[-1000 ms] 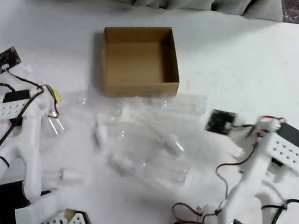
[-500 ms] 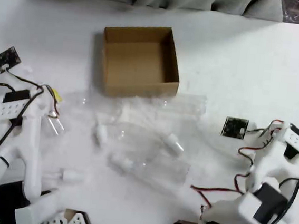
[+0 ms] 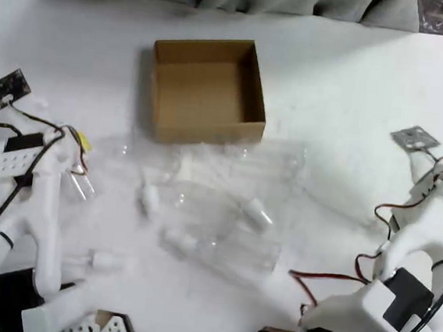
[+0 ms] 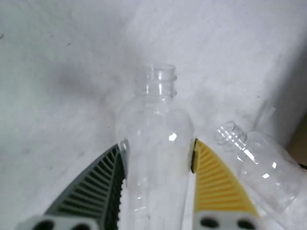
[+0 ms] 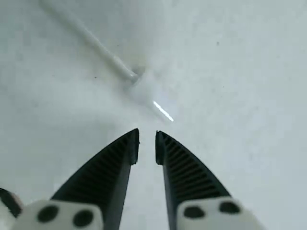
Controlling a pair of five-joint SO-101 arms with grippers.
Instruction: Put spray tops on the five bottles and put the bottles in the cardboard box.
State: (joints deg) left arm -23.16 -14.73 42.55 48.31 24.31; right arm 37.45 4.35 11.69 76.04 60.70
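Swinging away from the loose bottles (image 3: 229,253), the right arm (image 3: 424,225) is now sitting out at 4 o'clock on the table (image 3: 355,85). The right gripper (image 5: 147,139) is hanging almost pressed together, carrying nothing, above a thin white tube (image 5: 91,40). The left gripper (image 4: 158,153) is pinching a clear bottle (image 4: 156,110) by its body at 9 o'clock, probably keeping the open neck free for a spray top. Spray tops (image 3: 151,199) are lying among the central bottles, the cardboard box (image 3: 205,129) is waiting just beyond at 12 o'clock, and open room is stretching toward 2 o'clock.

bottles (image 3: 225,249) on table (image 3: 355,85), before cardboard box (image 3: 206,130)
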